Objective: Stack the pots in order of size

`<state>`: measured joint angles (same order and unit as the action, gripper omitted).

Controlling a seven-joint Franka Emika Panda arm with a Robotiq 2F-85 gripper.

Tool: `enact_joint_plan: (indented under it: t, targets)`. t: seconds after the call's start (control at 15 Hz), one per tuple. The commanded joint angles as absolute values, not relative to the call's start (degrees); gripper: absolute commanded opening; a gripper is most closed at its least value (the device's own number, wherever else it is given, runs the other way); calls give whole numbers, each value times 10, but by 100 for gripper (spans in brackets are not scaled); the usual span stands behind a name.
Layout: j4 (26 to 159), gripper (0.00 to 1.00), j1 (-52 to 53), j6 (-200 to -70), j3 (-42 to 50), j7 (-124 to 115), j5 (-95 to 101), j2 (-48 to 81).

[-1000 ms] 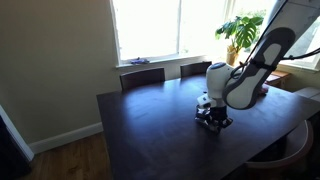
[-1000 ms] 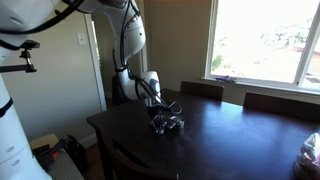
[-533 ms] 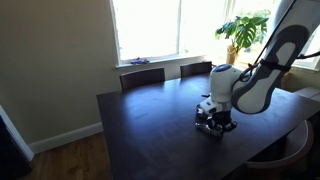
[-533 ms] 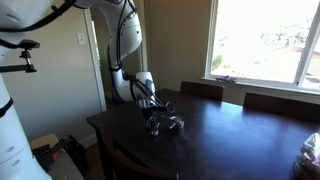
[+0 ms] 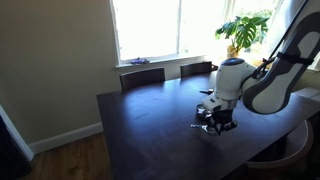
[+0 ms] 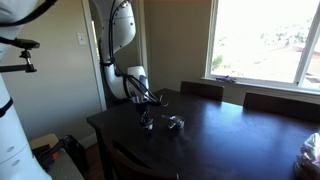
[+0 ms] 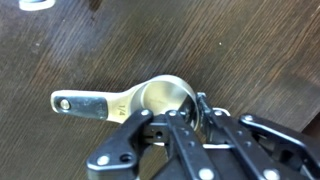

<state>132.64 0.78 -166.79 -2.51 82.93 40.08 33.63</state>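
Note:
In the wrist view a small shiny silver measuring cup (image 7: 165,98) with a flat handle pointing left sits just over the dark wooden table. My gripper (image 7: 198,110) is shut on its rim, one finger inside the bowl and one outside. In both exterior views the gripper (image 5: 215,120) (image 6: 148,119) hangs low over the table with the measuring cup in it. Another silver measuring cup (image 6: 175,123) rests on the table a short way beside it. A further shiny piece (image 7: 35,4) shows at the top left edge of the wrist view.
The dark table (image 5: 150,135) has chairs (image 5: 142,76) along its window side. A potted plant (image 5: 243,30) stands at the far end near the window. A crinkled clear object (image 6: 312,150) lies at the table's far edge.
The gripper has carried its measuring cup sideways, away from the one left on the table, and a gap has opened between them. The arm's upper part has swung along with it.

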Motion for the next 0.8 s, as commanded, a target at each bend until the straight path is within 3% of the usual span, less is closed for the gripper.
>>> enact_joint_plan:
  t: [0.0,0.73]
  targets:
    - [1383,7,1,-1712,-24,828,414,277]
    - [1369,7,-30,-1741,-56,796,287,207]
